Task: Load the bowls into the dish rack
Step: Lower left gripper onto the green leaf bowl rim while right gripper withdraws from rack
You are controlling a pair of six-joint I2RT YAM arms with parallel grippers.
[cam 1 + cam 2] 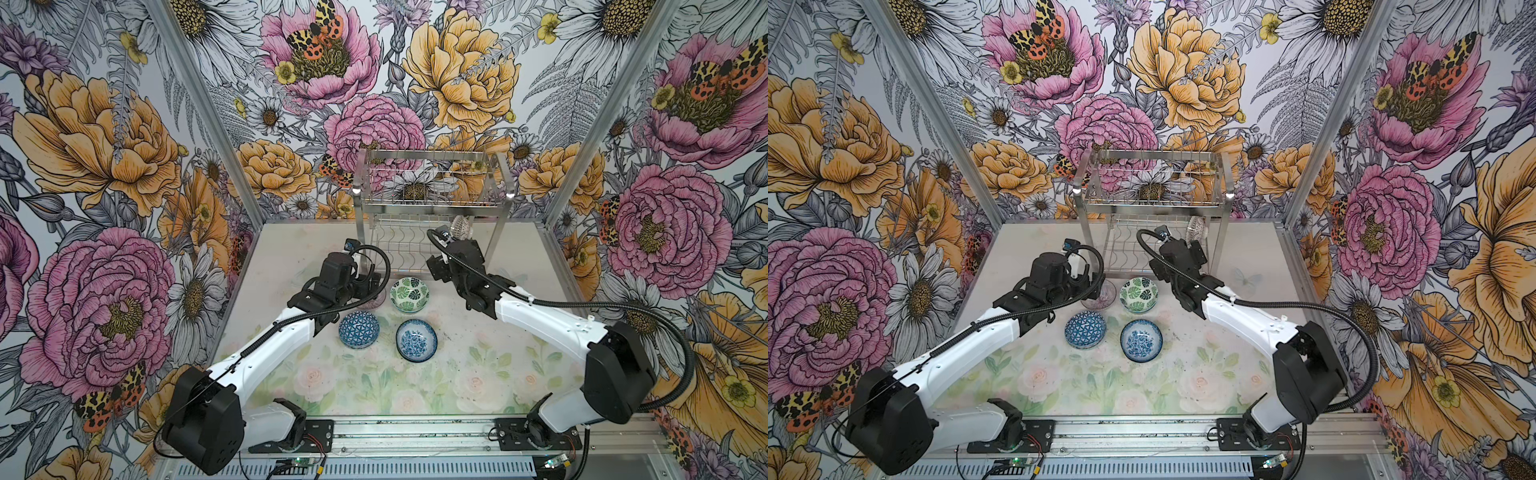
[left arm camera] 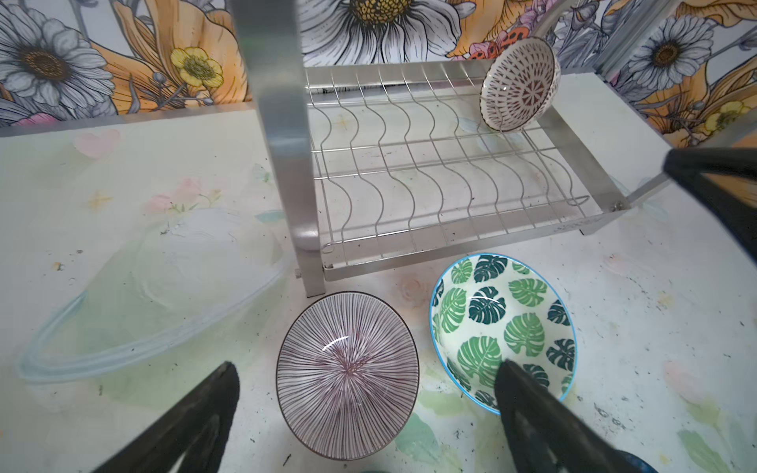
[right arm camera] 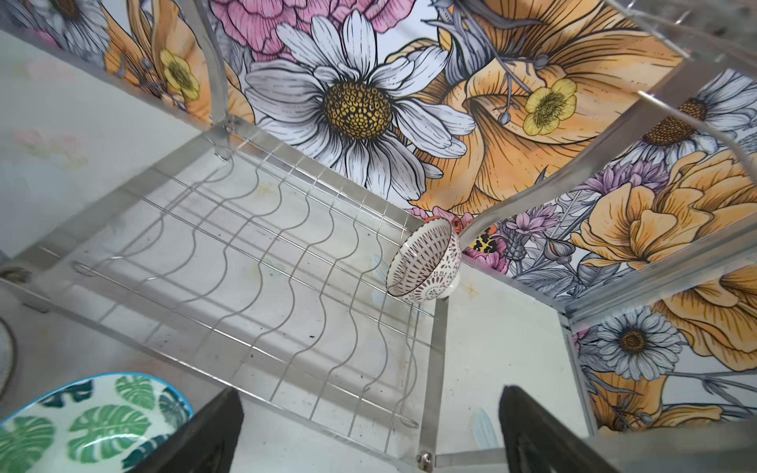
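Waiting near on the table (image 1: 478, 353): glossy blue floral bowl (image 1: 416, 340), blue geometric bowl (image 1: 358, 330) | mid: left gripper (image 2: 367, 368) spread, empty, straddling ribbed purple-lined bowl (image 2: 347, 374), likely next pick; green leaf bowl (image 1: 409, 294) beside | right gripper (image 3: 368, 393) released, empty | far: shiny wire dish rack (image 1: 432, 203), lattice bowl (image 2: 520, 84) propped on edge in a wavy slot, right end.

The right gripper (image 3: 368, 393) hangs with its black fingers spread wide, nothing between them. Just ahead lies the wavy-wired lower tier of the shiny steel wire dish rack (image 3: 435, 360). In the tier's far corner a small white ceramic bowl with dark brown markings (image 3: 422, 262) stands on edge. A blue-rimmed round bowl with green leaves (image 3: 94, 417) sits close beside one finger, outside the rack.
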